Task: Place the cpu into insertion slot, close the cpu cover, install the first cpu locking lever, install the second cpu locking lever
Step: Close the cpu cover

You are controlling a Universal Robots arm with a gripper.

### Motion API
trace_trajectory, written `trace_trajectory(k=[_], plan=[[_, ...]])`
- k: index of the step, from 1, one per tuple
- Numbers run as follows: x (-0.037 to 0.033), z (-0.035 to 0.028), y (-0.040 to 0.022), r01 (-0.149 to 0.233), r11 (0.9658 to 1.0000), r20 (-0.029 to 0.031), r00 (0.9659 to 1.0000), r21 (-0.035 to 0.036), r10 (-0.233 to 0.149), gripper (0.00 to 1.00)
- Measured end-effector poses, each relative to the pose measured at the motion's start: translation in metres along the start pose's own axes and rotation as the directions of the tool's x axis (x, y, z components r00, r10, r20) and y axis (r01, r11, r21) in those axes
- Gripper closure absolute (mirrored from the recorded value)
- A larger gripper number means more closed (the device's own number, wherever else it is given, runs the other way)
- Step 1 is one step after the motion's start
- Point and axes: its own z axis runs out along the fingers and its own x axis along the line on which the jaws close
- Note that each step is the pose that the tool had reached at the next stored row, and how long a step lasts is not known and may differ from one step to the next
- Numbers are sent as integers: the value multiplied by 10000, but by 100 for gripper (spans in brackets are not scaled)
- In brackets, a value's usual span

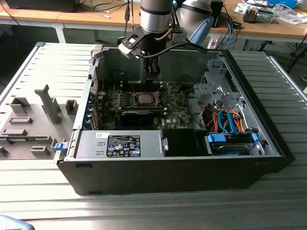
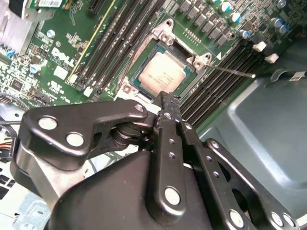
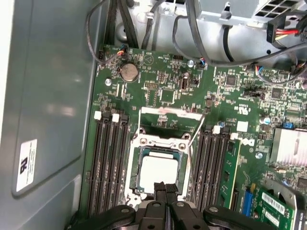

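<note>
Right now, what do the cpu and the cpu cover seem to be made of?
The cpu: pale silvery top with an even matte sheen, likely metal. The cpu cover: thin grey frame with bright glints along its edge, probably bare sheet metal.

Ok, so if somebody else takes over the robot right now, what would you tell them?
The gripper is shut and holds nothing, with its tips clear above the cpu.
The cpu lies flat in its socket.
The cpu cover is tipped up at the socket's edge, not closed.
One locking lever sticks out free, unlatched.
Done: cpu placed.
Left: cover and both levers.
</note>
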Motion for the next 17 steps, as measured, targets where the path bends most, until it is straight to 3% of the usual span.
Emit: trace_trajectory(k=[7,17], plan=[[-21,-4,150,0,10000,0,10000,-1,0,89],[-30,-6,213,0,10000,-1,10000,-1,0,89]])
